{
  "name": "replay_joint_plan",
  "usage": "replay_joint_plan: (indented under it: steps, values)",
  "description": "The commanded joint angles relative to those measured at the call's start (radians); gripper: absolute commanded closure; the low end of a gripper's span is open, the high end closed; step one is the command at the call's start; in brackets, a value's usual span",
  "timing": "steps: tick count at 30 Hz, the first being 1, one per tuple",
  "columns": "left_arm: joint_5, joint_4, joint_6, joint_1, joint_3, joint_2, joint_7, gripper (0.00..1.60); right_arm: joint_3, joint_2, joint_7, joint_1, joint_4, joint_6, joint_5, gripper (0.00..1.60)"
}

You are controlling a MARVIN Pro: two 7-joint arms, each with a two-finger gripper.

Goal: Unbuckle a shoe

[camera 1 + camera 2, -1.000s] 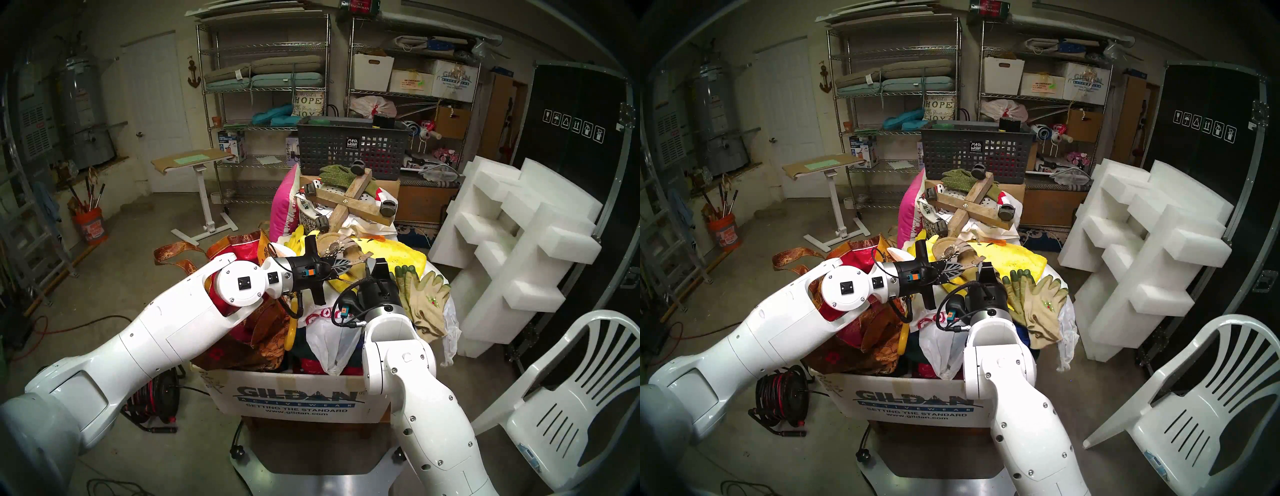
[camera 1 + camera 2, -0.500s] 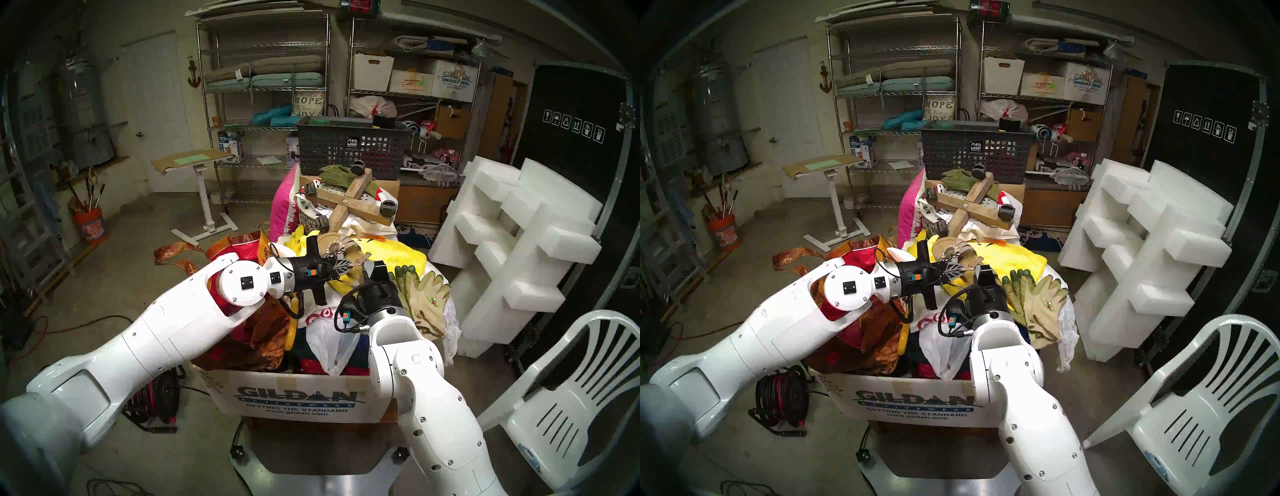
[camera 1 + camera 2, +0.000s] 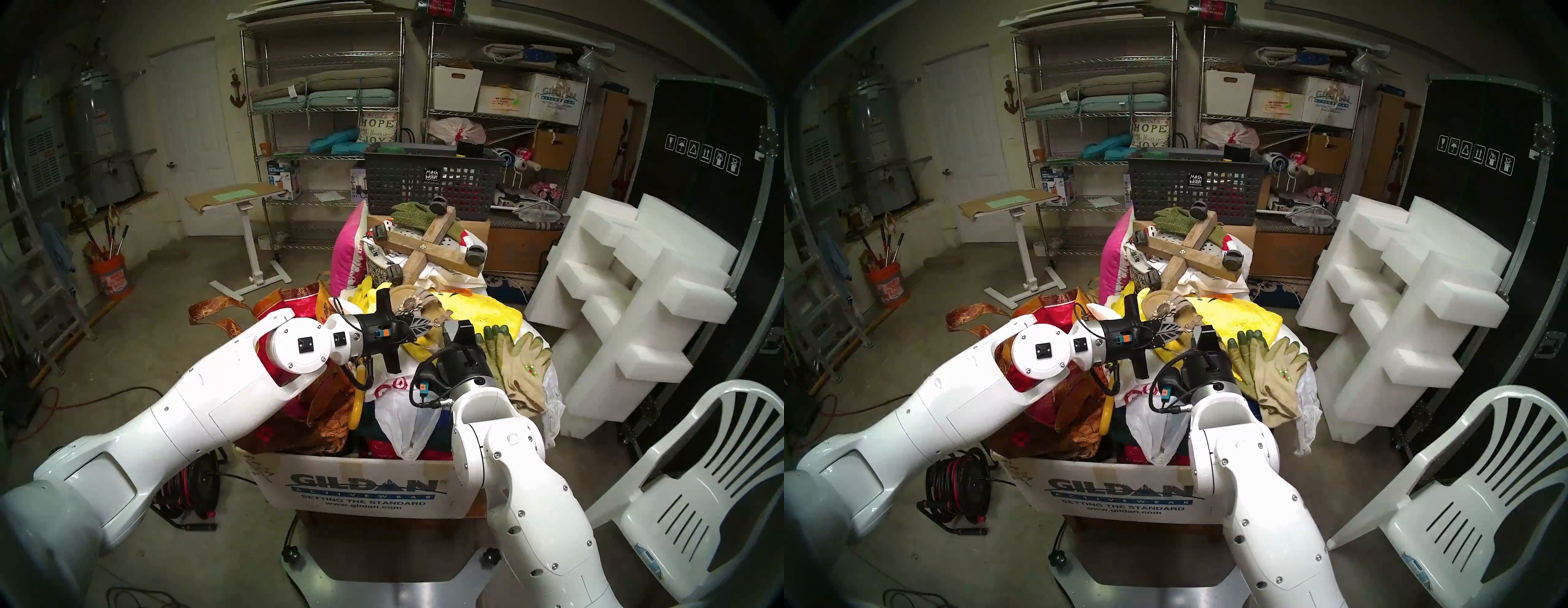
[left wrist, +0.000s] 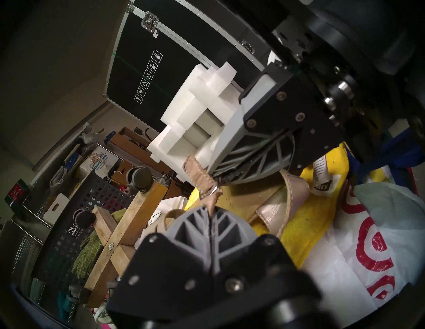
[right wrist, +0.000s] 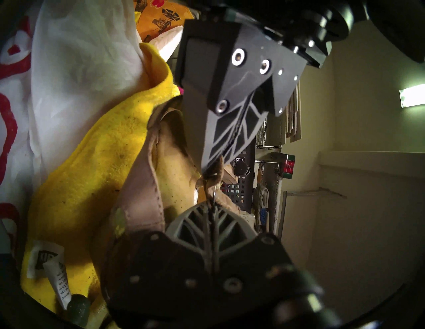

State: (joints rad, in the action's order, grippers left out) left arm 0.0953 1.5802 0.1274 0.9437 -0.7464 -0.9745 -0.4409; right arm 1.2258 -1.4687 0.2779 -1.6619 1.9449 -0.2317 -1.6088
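Both hands pinch sandal (image 3: 418, 306) ankle strap (image 4: 200, 177), L hand (image 4: 210, 212) & R hand (image 4: 219, 180) either side of buckle (image 4: 215, 189): L prob anchors, R works strap free.

Tan strappy sandal with flower ornament (image 3: 418, 306) hemmed in on heaped cardboard box (image 3: 365, 488), left gripper (image 3: 428, 326) and right gripper (image 3: 450, 329) tip to tip at its strap, tan gloves with green fingertips (image 3: 515, 365) crowding the right, wooden caster cross (image 3: 428, 248) and grey mesh basket (image 3: 428, 180) blocking beyond, open air above.
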Motion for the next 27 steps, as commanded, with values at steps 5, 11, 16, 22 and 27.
replay_joint_plan:
  steps: [5, 11, 16, 22, 27]
  values:
    - [-0.002, 0.025, -0.005, -0.013, -0.009, -0.01, 0.004, 1.6, 0.031, 0.041, 0.042, -0.021, 0.078, 0.054, 0.056, 1.6]
    - [-0.002, 0.029, -0.005, -0.012, -0.009, -0.008, 0.003, 1.6, 0.04, 0.058, 0.033, -0.035, 0.093, 0.071, 0.062, 1.6]
    - [-0.002, 0.034, -0.007, -0.012, -0.009, -0.007, 0.002, 1.6, 0.044, 0.061, 0.015, -0.05, 0.106, 0.075, 0.063, 1.6]
    - [-0.005, 0.043, -0.012, -0.007, -0.01, 0.001, 0.001, 1.6, 0.057, 0.061, -0.014, -0.065, 0.12, 0.074, 0.069, 1.6]
    - [-0.005, 0.045, -0.01, -0.007, -0.008, 0.001, 0.0, 1.6, 0.064, 0.06, -0.019, -0.066, 0.126, 0.071, 0.069, 1.6]
